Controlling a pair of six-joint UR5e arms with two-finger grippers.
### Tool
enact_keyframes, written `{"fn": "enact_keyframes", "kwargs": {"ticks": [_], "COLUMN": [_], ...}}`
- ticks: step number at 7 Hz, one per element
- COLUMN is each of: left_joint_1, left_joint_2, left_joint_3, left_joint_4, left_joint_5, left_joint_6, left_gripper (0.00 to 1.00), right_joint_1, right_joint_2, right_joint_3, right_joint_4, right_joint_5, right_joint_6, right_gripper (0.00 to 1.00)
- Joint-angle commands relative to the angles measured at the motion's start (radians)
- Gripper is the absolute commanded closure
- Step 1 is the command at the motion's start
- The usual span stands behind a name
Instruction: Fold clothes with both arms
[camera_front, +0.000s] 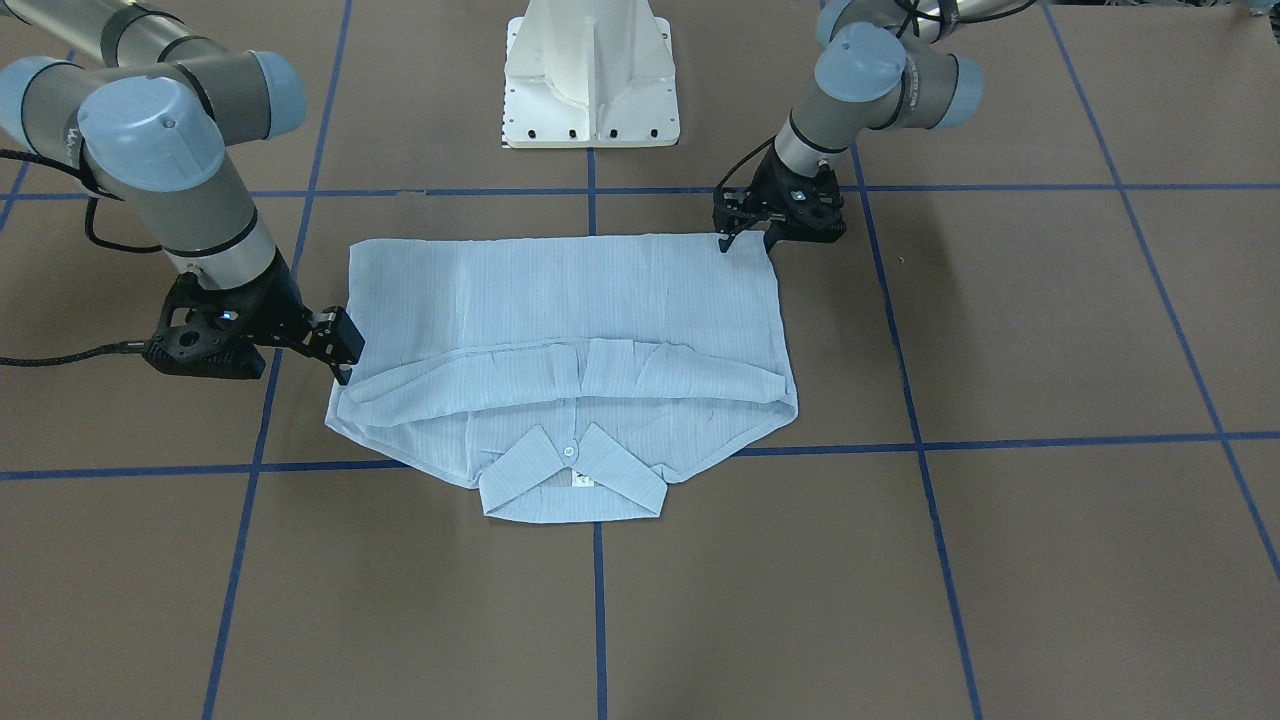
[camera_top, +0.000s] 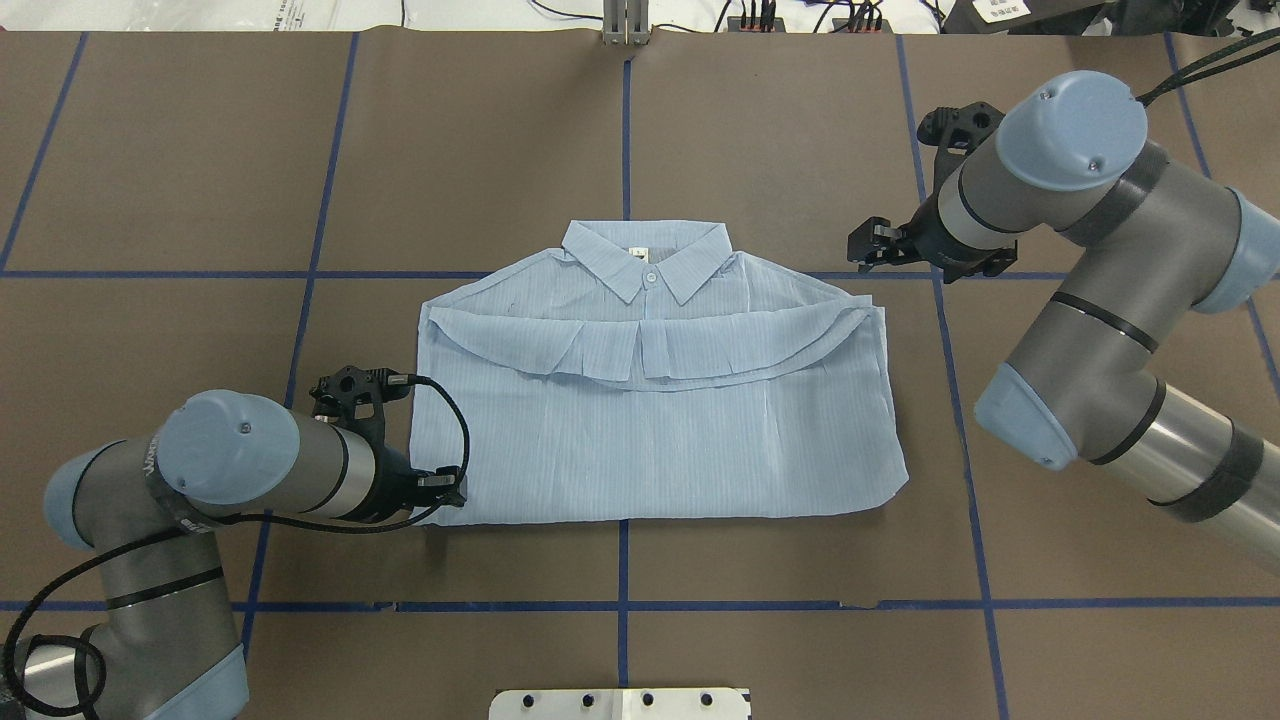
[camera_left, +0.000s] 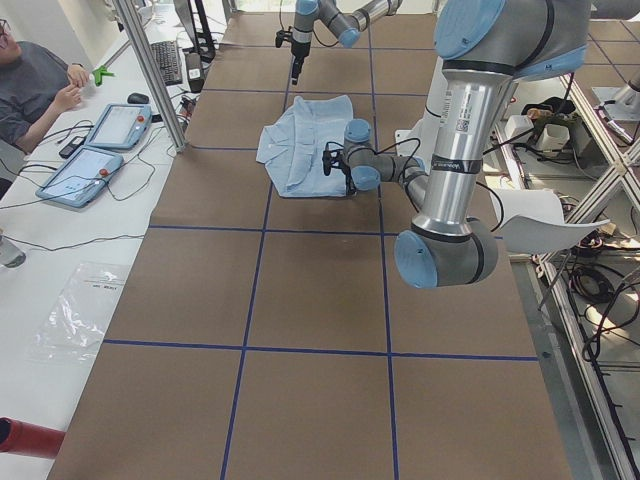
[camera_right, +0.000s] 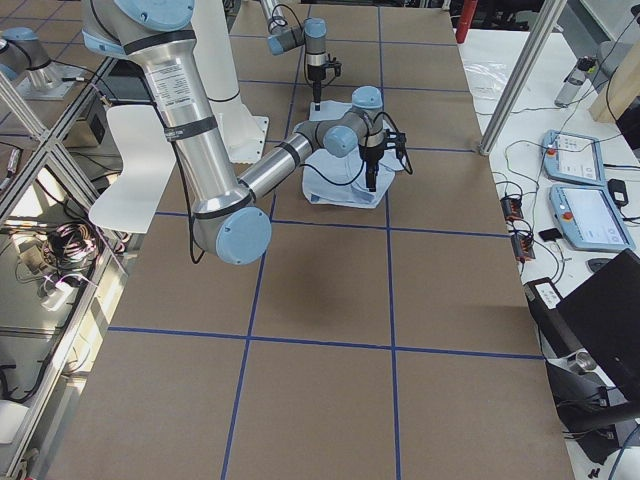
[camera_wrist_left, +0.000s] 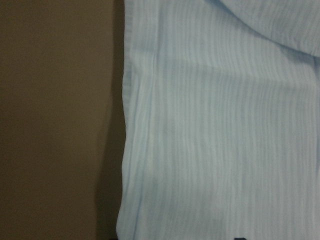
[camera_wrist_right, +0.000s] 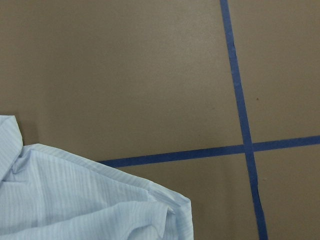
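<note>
At left: spread left fingers (camera_front: 773, 238) low at near-left corner of shirt (camera_top: 650, 440). Middle of desk (camera_top: 200, 200): shirt folded flat, collar (camera_top: 648, 255) far. At right: right fingers (camera_front: 338, 338), seemingly spread, just off far-right shoulder. Pinch near-left corner with left fingers alone, keep right fingers open and off shirt.
</note>
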Motion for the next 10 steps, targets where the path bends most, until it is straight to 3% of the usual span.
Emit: {"fn": "enact_keyframes", "kwargs": {"ticks": [1, 4, 7, 8, 10], "left_joint_1": [0.004, -0.029, -0.260, -0.364, -0.453], "left_joint_2": [0.003, 0.131, 0.105, -0.004, -0.248], "left_joint_3": [-0.003, -0.113, -0.068, 0.043, 0.357], "left_joint_4": [0.001, 0.016, 0.135, 0.137, 0.122], "left_joint_5": [0.005, 0.002, 0.007, 0.005, 0.013], "left_joint_6": [-0.005, 0.010, 0.294, 0.391, 0.427], "left_gripper": [1.00, 1.00, 1.00, 1.00, 1.00], "right_joint_1": [0.000, -0.003, -0.009, -0.012, -0.020], "right_joint_2": [0.000, 0.003, 0.012, 0.014, 0.027], "right_joint_3": [0.000, -0.003, -0.001, -0.003, -0.001], "right_joint_4": [0.001, 0.002, 0.004, 0.004, 0.004], "right_joint_5": [0.000, 0.000, 0.001, 0.001, 0.004], "right_joint_6": [0.001, 0.003, 0.015, 0.015, 0.017], "right_gripper": [0.00, 0.00, 0.00, 0.00, 0.00]}}
